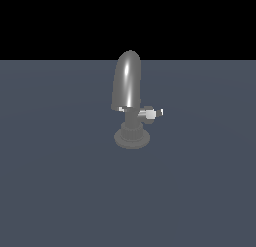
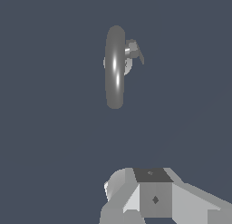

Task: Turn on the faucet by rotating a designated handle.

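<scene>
Faucet (image 1: 128, 98) upright on plain slate-grey floor (image 1: 60, 191); black backdrop (image 1: 50, 21).

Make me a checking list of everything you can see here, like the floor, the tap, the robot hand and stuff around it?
Surface: plain dark grey-blue floor, bare apart from the faucet.
Job's things: faucet upright on its ribbed base; handle sticks out toward the exterior view's right.
Clutter: nothing seen.
Hand: hand partly visible in the wrist view, well away from the faucet; fingertips out of view, open or shut unclear.
Cables: nothing seen.
Surroundings: black background above the floor.
</scene>
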Available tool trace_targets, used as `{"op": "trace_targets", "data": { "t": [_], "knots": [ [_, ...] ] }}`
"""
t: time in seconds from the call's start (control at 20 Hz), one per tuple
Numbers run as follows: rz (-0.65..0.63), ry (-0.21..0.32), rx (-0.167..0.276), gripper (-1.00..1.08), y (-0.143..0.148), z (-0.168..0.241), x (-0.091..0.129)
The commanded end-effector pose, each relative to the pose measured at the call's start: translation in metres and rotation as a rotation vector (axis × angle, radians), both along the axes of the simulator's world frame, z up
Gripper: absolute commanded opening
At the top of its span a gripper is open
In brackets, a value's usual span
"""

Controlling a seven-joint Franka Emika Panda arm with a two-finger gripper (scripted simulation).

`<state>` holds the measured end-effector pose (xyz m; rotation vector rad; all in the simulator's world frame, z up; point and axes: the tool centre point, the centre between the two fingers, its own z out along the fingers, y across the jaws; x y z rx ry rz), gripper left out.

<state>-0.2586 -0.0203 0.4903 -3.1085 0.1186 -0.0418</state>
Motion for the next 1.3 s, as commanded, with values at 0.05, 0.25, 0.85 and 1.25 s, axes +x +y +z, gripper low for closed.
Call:
{"op": "trace_targets", "data": {
  "t": [0.05,0.25,0.85,1.25],
  "knots": [
    [0.0,0.0,0.0,-1.0,0.0,0.0,0.0],
    [-0.008,0.01,0.005,-1.0,0.001,0.0,0.003],
    [-0.1,0.114,0.056,-1.0,0.006,-0.001,0.034],
    [-0.213,0.242,0.12,-1.0,0.008,-0.007,0.073]
  ]
}}
